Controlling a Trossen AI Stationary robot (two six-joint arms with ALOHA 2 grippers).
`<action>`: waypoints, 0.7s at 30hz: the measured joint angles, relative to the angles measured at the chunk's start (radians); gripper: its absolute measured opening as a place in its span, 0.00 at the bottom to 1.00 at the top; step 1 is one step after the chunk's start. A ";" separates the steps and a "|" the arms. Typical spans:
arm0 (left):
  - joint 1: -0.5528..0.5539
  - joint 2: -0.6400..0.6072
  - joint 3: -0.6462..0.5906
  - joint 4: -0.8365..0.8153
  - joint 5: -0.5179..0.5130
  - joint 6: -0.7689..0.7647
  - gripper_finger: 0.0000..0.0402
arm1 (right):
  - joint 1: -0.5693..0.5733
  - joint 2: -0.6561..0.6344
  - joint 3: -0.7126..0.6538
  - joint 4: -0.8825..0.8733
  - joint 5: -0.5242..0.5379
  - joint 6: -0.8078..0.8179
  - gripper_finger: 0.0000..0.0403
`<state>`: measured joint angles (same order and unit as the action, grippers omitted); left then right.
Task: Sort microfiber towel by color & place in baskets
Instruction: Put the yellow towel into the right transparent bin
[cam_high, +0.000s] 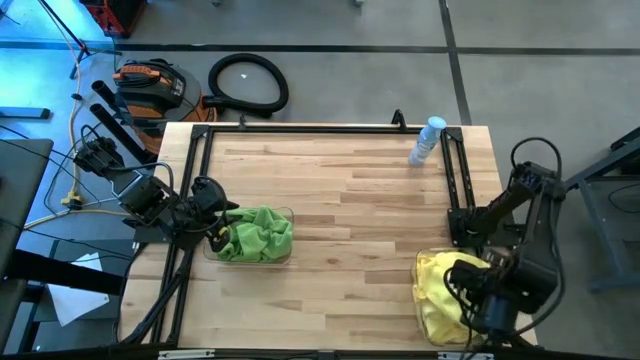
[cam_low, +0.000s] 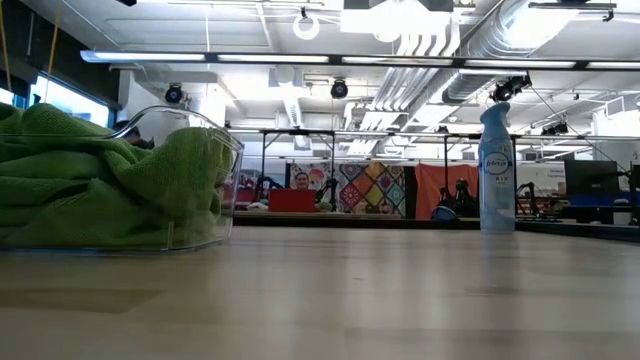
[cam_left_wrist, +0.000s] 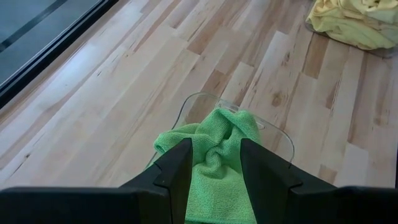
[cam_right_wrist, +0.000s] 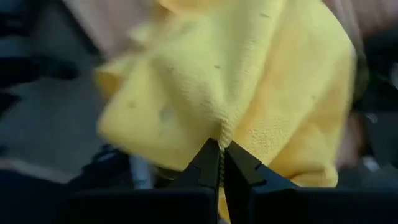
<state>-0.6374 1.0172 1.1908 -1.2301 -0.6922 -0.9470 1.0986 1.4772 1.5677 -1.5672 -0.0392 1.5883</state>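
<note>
Green towels (cam_high: 258, 235) lie piled in a clear basket (cam_high: 290, 215) at the table's left; they also show in the low view (cam_low: 100, 180). My left gripper (cam_left_wrist: 217, 165) is open at the pile's left end (cam_high: 215, 228). Yellow towels (cam_high: 440, 290) lie heaped at the near right corner, and their basket is mostly hidden under them. My right gripper (cam_high: 463, 285) hovers over that heap, shut on a yellow towel (cam_right_wrist: 249, 81). I cannot tell whether my left gripper's fingers (cam_left_wrist: 177, 168) touch the green towels. My right gripper pinches a small puckered fold of the yellow towel (cam_right_wrist: 222, 132) between its two fingertips. The cloth spreads out beyond the tips and looks gathered at the pinch; what it rests on is hidden.
A light blue spray bottle (cam_high: 427, 140) stands at the far right, and is also seen in the low view (cam_low: 497, 170). Black metal frames run along the left (cam_high: 195, 180), far and right (cam_high: 455, 180) sides. The table's middle is bare wood (cam_high: 350, 210).
</note>
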 joint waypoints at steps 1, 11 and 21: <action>0.000 0.000 0.000 0.000 0.000 0.000 0.31 | 0.000 0.000 -0.024 -0.005 -0.022 0.014 0.00; 0.000 0.000 0.000 0.000 0.000 0.000 0.31 | -0.058 0.002 -0.288 0.247 0.123 0.028 0.00; 0.000 0.000 0.000 0.000 0.000 0.002 0.31 | -0.114 0.061 -0.614 0.659 0.066 -0.064 0.00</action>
<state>-0.6373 1.0172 1.1908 -1.2301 -0.6922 -0.9451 0.9843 1.5383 0.9536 -0.9084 0.0266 1.5246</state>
